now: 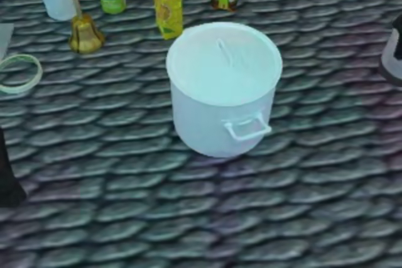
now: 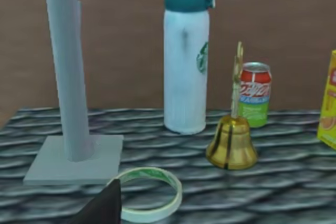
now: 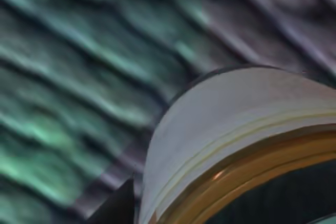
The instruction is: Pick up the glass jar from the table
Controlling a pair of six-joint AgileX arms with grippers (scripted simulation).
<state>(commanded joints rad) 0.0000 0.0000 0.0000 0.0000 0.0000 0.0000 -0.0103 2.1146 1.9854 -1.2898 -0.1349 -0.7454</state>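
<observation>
Filling right wrist view: round glass jar, white label, brown band, on scale-patterned table; gripper states unreadable.

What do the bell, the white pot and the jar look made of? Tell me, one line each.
Bell: polished metal that looks like brass, golden with bright glints.
White pot: probably enamelled or painted metal, judging by its smooth, even, faintly shiny surface.
Glass jar: a matte white label, likely paper, beside a glossy amber band with a small glint, which fits glass.

i see soft even light, faint shadow under the white pot, tabletop weave smeared close up.
</observation>
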